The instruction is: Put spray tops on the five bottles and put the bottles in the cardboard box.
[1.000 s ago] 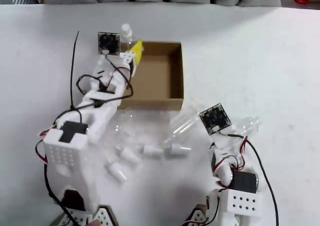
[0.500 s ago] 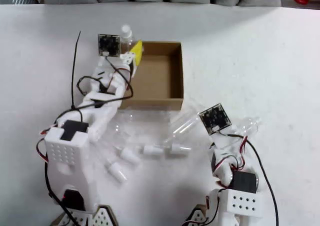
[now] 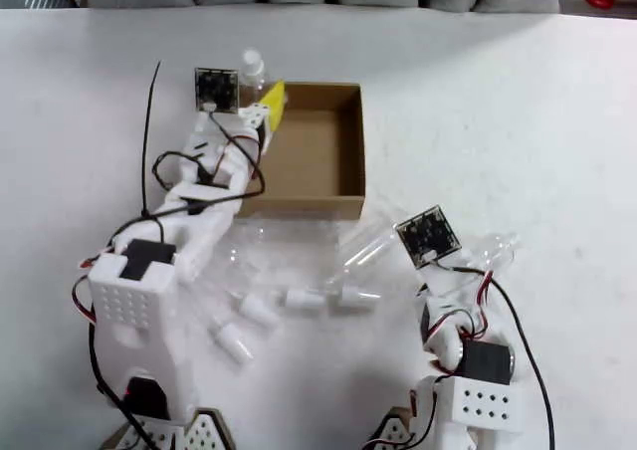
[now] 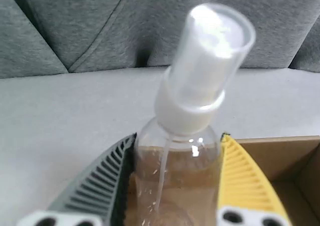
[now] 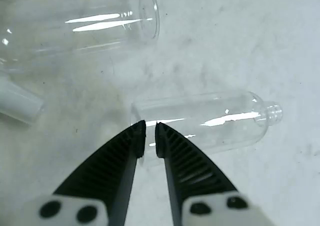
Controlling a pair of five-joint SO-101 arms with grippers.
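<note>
Left gripper (image 4: pixel 177 148): I see its grey and yellow jaws clamped on the shoulders of one capped bottle (image 4: pixel 175 176).
Held bottle: it carries a spray top (image 4: pixel 205 56) and stands raised at about 10 o'clock of the cardboard box (image 3: pixel 299 208), over the corner rim, not inside.
Loose spray tops (image 3: pixel 257 309): they lie on the table at about 6 to 7 o'clock of the box.
Bare bottle (image 5: pixel 210 123): it lies on its side, the neck open, at about 4 o'clock of the box.
Right gripper (image 5: pixel 148 131): the jaws are almost together and hold nothing; the tips are just over the base of the bare bottle.
Step in hand: I judge it is the placing of the first finished bottle.
Next move: I should carry the bottle toward 4 o'clock, over the box floor, lower it, then release.
</note>
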